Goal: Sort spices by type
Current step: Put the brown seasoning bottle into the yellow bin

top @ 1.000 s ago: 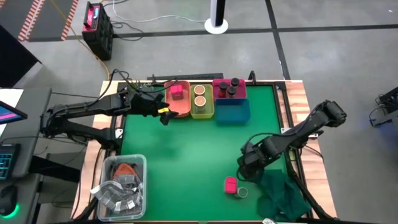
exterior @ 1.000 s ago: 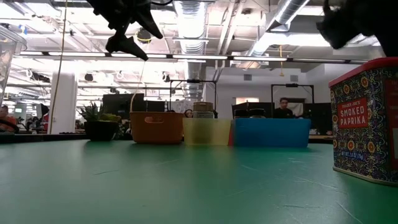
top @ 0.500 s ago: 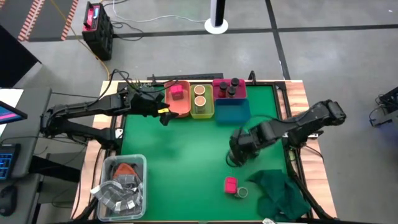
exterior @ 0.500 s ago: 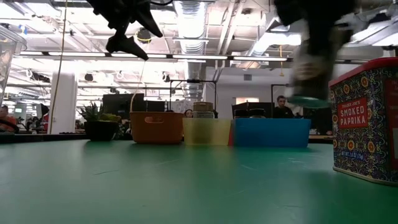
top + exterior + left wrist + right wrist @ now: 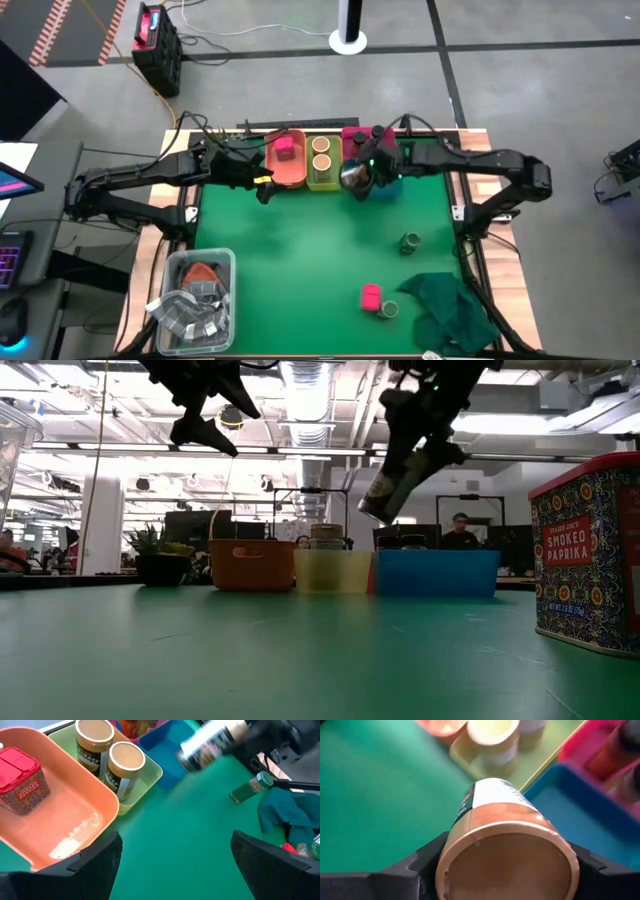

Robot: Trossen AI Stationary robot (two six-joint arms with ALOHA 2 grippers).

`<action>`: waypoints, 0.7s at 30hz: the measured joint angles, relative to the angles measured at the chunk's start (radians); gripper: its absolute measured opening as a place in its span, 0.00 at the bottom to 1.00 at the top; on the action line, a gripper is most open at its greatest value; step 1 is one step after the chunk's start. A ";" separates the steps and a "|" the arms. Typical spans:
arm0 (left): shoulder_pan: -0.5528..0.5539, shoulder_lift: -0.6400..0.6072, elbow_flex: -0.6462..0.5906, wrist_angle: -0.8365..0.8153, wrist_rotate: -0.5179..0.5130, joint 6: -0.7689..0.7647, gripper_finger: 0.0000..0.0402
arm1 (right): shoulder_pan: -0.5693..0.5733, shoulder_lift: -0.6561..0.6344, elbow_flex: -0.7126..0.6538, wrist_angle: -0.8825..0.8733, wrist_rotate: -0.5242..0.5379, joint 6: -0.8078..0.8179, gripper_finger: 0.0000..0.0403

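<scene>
Gripping a tilted, tan-topped jar [image 5: 507, 850] above the table's far edge, at the near rim of the blue bin [image 5: 378, 183]: right gripper [image 5: 362, 174], fingers closed on the jar's sides. Seen in the low view as held clear of the green mat [image 5: 300, 250], slanted, in front of the bins. Hovering beside the orange bin [image 5: 292, 172], fingers spread apart and holding nothing: left gripper [image 5: 252, 172]. Contained in the orange bin: one pink cube box [image 5: 285, 149]. In the yellow-green bin [image 5: 325, 178]: two tan-topped jars [image 5: 126, 759]. In the pink bin [image 5: 348, 135]: dark-capped jars [image 5: 377, 133]. Lying on the mat, well apart from the bins: a green-capped jar [image 5: 410, 242]. Nearer the front, just beside a dark green cloth [image 5: 450, 308]: a second pink box [image 5: 371, 296] and a small jar [image 5: 389, 310].
</scene>
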 joint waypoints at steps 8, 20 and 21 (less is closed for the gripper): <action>0.000 0.000 0.000 0.040 -0.001 0.060 0.89 | -0.103 0.017 0.001 0.100 0.000 -0.133 0.75; -0.016 0.000 0.000 0.125 -0.007 0.128 0.89 | -0.140 0.260 0.109 0.192 -0.009 -0.253 0.77; -0.021 0.000 0.000 0.122 -0.006 0.126 0.89 | -0.142 0.272 0.126 0.186 -0.008 -0.259 0.77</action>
